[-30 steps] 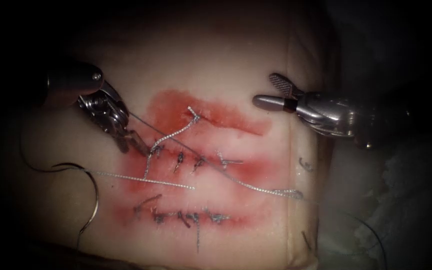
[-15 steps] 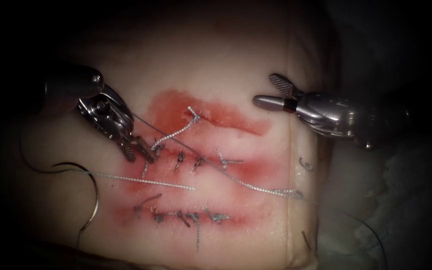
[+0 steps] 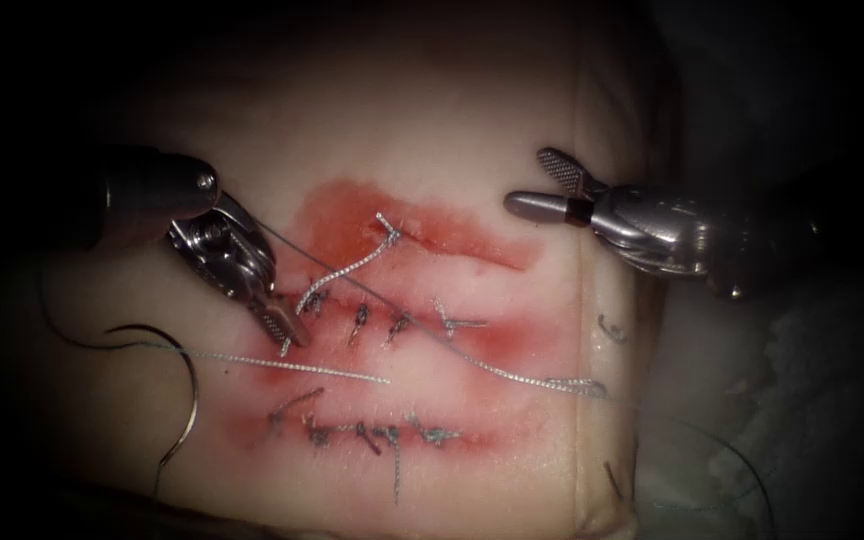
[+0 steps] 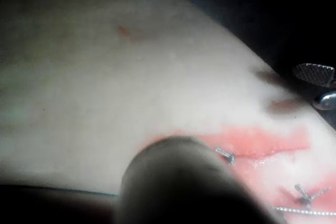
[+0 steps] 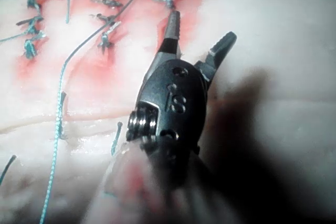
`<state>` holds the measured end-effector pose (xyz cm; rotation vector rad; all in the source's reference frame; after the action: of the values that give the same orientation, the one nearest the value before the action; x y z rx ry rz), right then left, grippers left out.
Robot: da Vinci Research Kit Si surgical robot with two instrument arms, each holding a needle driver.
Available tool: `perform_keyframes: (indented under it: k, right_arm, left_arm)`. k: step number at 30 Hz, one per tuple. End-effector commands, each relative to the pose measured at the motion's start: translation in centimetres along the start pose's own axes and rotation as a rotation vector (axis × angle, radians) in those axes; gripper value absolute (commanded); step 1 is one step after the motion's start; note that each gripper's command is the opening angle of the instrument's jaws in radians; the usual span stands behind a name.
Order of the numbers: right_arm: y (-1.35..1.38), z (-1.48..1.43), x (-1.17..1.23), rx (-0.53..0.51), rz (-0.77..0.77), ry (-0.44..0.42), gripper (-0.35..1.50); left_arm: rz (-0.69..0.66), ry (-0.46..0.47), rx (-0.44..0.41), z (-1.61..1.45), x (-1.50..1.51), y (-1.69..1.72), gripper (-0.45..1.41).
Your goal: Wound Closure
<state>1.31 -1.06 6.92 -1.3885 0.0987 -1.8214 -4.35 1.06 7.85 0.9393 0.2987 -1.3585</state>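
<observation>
Left pincer (image 3: 280,332) down at the left end of the stitched cut (image 3: 392,325), jaws closed together, looks to be nipping the thread (image 3: 322,368) where a braided strand drops past the first stitch, though hard to be sure of the bite in this dim corner. Right pincer (image 3: 527,180) hovering well apart over the right side of the tissue (image 3: 432,120), jaws spread wide, gripping nothing.

Needle (image 3: 190,400) lying loose on the tissue, well left of the cut, not in the flesh and held by neither tool. Curved like a hook, bulging right, one end up and left, the other trailing down towards the near edge.

Likely stiff, light and slick, that needle; best gripped on the body, short of either end. Thread soft and limp, long strand running left to right below the cut, red fluid (image 3: 352,215) above.
</observation>
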Motion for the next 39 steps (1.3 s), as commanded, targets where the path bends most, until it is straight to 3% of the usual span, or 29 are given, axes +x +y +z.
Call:
perform_keyframes:
  k: [1,3,12,21,27,32,39]
  right_arm:
    - [0.05,0.08,0.02,-0.001,0.003,-0.002,1.23]
    - [0.06,0.08,0.01,-0.001,0.004,-0.001,1.23]
    - [0.16,0.18,0.0,0.009,0.011,-0.003,1.16]
    - [0.35,0.44,-0.05,-0.007,-0.079,0.003,1.18]
    - [0.47,0.59,-0.06,-0.024,-0.156,0.006,1.18]
    - [0.54,0.63,-0.08,-0.05,-0.202,0.008,1.15]
    - [0.64,0.68,-0.08,-0.112,-0.29,0.081,0.99]
  left_arm:
    - [0.013,-0.001,-0.001,-0.01,-0.08,-0.06,-0.3]
    - [0.018,0.001,-0.002,-0.01,-0.08,-0.07,-0.45]
    - [0.076,-0.034,-0.029,-0.25,-0.17,-0.19,-0.45]
    - [0.217,-0.163,-0.269,-0.6,-0.33,-0.26,-0.45]
    - [0.48,-0.222,-0.546,-0.86,-0.45,-0.33,-0.45]
    - [0.537,-0.225,-0.602,-1.09,-0.47,-0.43,-0.45]
    - [0.556,-0.243,-0.635,-1.27,-0.45,-0.61,-0.45]
